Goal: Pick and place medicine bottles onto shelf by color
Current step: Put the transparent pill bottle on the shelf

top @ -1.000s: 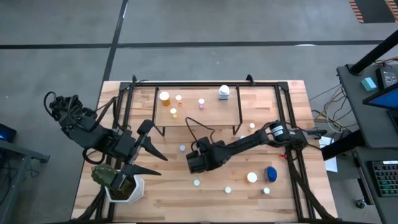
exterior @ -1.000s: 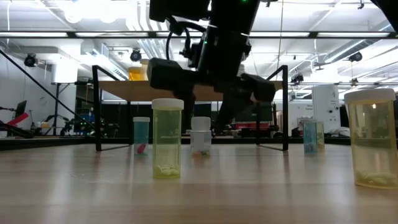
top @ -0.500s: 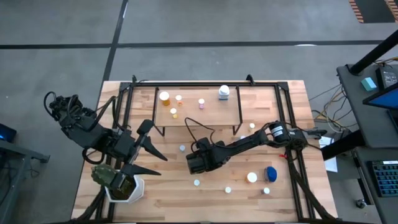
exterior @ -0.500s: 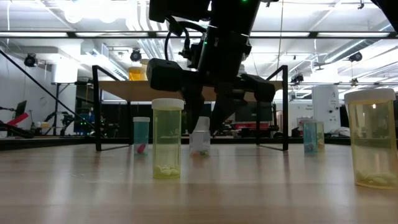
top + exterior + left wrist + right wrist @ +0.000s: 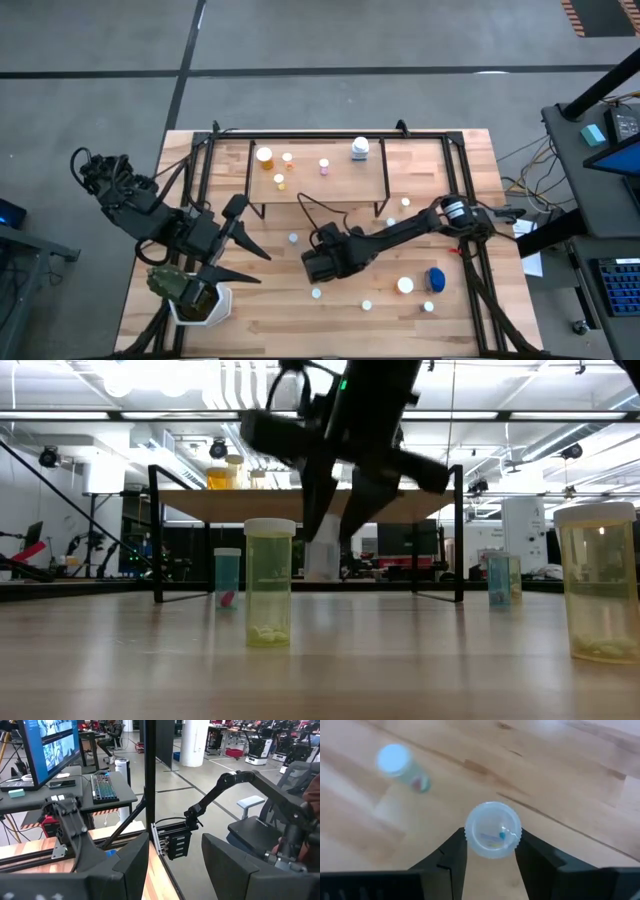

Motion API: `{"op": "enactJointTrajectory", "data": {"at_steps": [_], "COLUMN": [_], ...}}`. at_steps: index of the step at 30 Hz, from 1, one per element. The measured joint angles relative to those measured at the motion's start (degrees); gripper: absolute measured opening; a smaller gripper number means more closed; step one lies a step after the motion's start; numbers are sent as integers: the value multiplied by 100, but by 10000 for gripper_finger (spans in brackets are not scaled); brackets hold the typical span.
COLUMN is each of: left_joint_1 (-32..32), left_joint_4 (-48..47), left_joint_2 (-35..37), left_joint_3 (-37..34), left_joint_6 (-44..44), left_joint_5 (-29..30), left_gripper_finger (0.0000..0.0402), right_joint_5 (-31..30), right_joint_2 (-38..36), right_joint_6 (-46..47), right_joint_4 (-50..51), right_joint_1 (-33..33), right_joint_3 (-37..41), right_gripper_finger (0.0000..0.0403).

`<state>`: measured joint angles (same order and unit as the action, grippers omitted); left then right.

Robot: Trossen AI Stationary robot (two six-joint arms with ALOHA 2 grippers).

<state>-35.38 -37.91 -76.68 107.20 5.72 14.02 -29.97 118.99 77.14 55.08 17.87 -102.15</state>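
My right gripper (image 5: pixel 314 262) is over the middle of the table, shut on a small clear white-capped bottle (image 5: pixel 492 830), which also shows in the low view (image 5: pixel 322 556). My left gripper (image 5: pixel 262 267) is open and empty at the table's left, beside the cactus pot. The shelf (image 5: pixel 340 180) stands at the far middle on its black legs and carries several bottles, orange (image 5: pixel 264 156), pink (image 5: pixel 324 166) and white (image 5: pixel 360 150). Other bottles stand on the table, among them one (image 5: pixel 293 238) close to my right gripper and a wide blue one (image 5: pixel 436 278). My right gripper pinches the bottle just below its white cap (image 5: pixel 470 841) between its two fingers (image 5: pixel 451 851), one on each side. The fingers come from above, pointing down. The bottle hangs about upright, lifted a little clear of the table (image 5: pixel 322 572).
A white pot with a green cactus (image 5: pixel 190 292) stands at the near left under my left arm. Yellow bottles (image 5: pixel 269 582) (image 5: pixel 600 580) stand near the front edge. A black frame (image 5: pixel 460 180) runs around the table. Bare wood lies between the shelf and the near bottles.
My right gripper has gone up with the clear bottle. The bottle stood on the table a second ago, tipped as it came away, and now hangs clear of the wood.
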Motion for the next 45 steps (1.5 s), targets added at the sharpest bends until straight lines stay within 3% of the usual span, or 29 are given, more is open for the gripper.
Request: {"op": "enactJointTrajectory", "data": {"at_steps": [6,11,19,28,45], "left_joint_1": [0,-2,-2,-2,-2], "left_joint_4": [3,-11,2,35,149], "left_joint_2": [89,104,163,183,183], "left_joint_3": [-24,-165,-192,-195,-197], "left_joint_6": [-7,-9,-33,-10,-11], "left_joint_5": [6,256,303,420,431], "left_gripper_finger": [167,167,167,167,167], "right_joint_5": [409,359,-5,-3,-327], "right_joint_2": [-737,-1796,-2861,-2712,-1700], "right_joint_6": [-933,-923,-1293,-1794,-1677], "right_joint_4": [-5,86,1146,1158,1017], "right_joint_1": [353,478,-682,-1909,-1968], "right_joint_3": [0,-2,-11,19,31], "right_gripper_finger": [139,139,139,139,139]}}
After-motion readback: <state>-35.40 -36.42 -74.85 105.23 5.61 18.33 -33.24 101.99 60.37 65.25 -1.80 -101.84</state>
